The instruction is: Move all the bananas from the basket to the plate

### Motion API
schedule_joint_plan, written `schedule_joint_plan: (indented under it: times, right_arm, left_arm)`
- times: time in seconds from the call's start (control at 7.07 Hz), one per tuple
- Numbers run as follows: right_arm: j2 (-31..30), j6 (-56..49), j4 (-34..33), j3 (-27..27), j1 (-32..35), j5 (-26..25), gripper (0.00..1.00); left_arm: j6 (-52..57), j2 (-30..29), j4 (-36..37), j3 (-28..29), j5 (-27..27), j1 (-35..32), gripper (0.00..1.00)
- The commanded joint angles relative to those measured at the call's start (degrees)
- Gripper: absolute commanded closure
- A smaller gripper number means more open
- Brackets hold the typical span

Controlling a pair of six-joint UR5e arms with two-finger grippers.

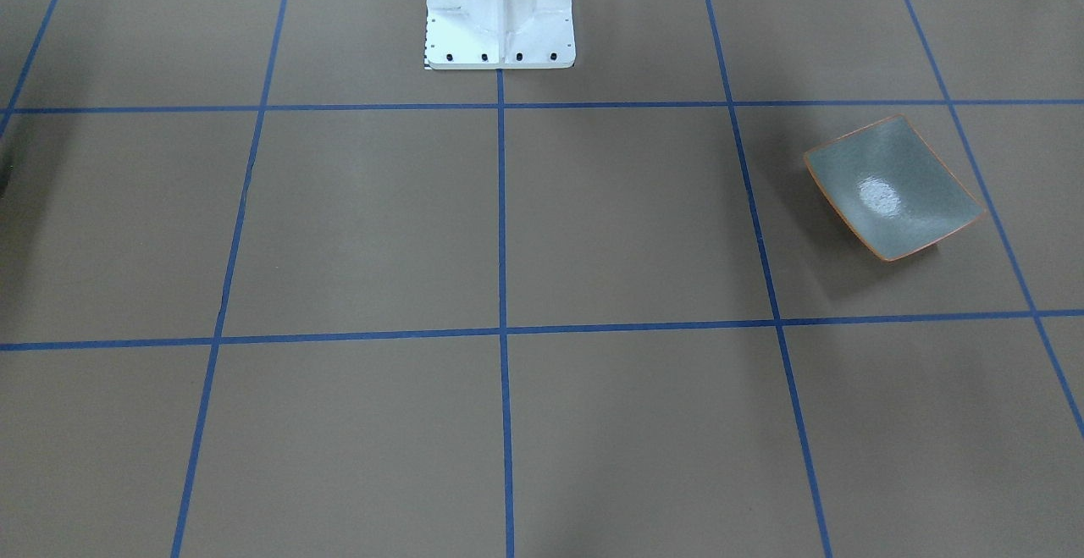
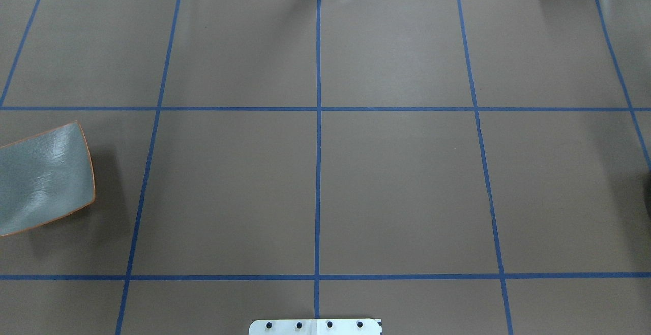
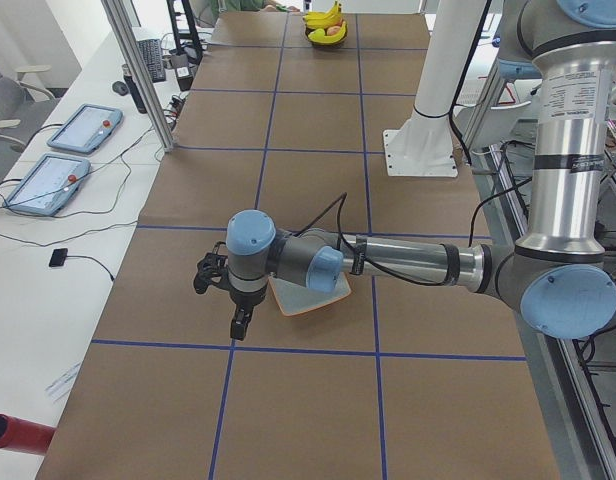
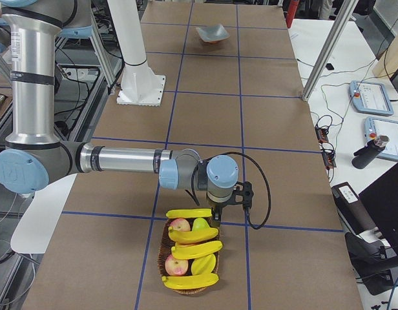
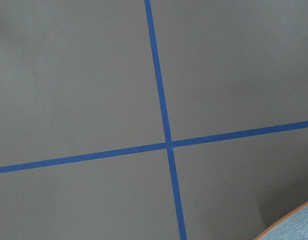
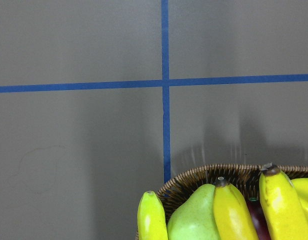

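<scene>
Brown table (image 2: 396, 182): bananas (image 4: 196, 250) in basket (image 6: 194, 178), plate (image 1: 893, 188) apart; cannot tell grip of left gripper (image 3: 239, 326), right gripper (image 4: 216, 210).

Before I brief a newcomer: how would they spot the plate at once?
On the brown table taped into blue squares, go to the end on the robot's left. The plate there is square, glossy grey-green with an orange-brown rim, unlike the wicker basket.

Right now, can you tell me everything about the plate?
The plate is square, shiny and grey-green, with a thin orange-brown rim. It looks like glazed ceramic. Two opposite edges curl upward. It is empty and sits at an angle on the brown table, on the robot's left side, resting only on the tabletop.
</scene>
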Motion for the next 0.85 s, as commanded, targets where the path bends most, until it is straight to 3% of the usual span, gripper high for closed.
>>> schedule_joint_plan:
  times: [0.0,0.71]
  right_arm:
    - [0.0,0.0,-0.2,0.0,0.0,0.4,0.0]
    - [-1.6,0.2,0.5,0.5,0.1,2.0,0.0]
  left_arm:
    - [0.0,0.0,0.0,0.3,0.0,0.0,0.0]
    - [0.2,0.1,-0.9,1.2,0.0,0.1,0.0]
